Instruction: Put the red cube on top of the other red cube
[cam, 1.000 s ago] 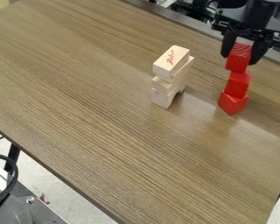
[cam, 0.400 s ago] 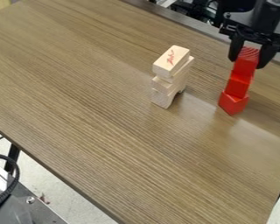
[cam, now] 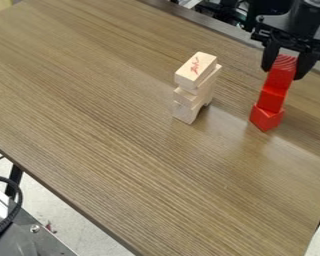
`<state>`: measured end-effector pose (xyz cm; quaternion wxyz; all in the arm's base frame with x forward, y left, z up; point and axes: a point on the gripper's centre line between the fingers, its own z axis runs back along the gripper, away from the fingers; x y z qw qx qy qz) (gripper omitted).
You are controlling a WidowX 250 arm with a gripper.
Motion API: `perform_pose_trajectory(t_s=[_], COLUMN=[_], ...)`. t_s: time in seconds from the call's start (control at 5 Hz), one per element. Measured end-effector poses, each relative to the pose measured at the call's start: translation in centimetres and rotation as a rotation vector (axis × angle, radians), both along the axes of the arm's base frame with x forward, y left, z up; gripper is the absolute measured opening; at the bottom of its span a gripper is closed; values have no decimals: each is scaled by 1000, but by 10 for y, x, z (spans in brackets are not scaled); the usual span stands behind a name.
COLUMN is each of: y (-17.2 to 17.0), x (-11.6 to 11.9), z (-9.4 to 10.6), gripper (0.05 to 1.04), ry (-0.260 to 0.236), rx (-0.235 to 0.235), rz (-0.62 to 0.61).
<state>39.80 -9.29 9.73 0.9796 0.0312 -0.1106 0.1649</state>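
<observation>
Pinching the top red cube point(cam: 281, 76) from both sides, the pincer point(cam: 283, 71) is right over the middle red cube point(cam: 271, 100), prob so it can line things up before letting go. Bottom red cube point(cam: 266, 118) props it all up off the desk point(cam: 122, 150), lol.

From above and well back, a fixed camera looked down at a slant across a wood-grain tabletop point(cam: 122, 150), facing the black robot arm point(cam: 306, 21) at upper right. The wide view took in most of the surface, its nearer edge cutting diagonally across the lower left, with pale floor point(cam: 49, 207) beyond that edge.
</observation>
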Motion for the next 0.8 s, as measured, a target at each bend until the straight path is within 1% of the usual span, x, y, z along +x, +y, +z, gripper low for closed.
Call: perform_pose_trajectory(t_s=[0.2,0.4,0.6,0.8], y=[4,6,9,10], x=[-1,-8,-12,-13], z=[-1,-2,-2,-2], gripper=[580,580,580,630], ry=[14,33,37,42], rx=[-9,-21,-17,-16], rz=[8,9,8,9])
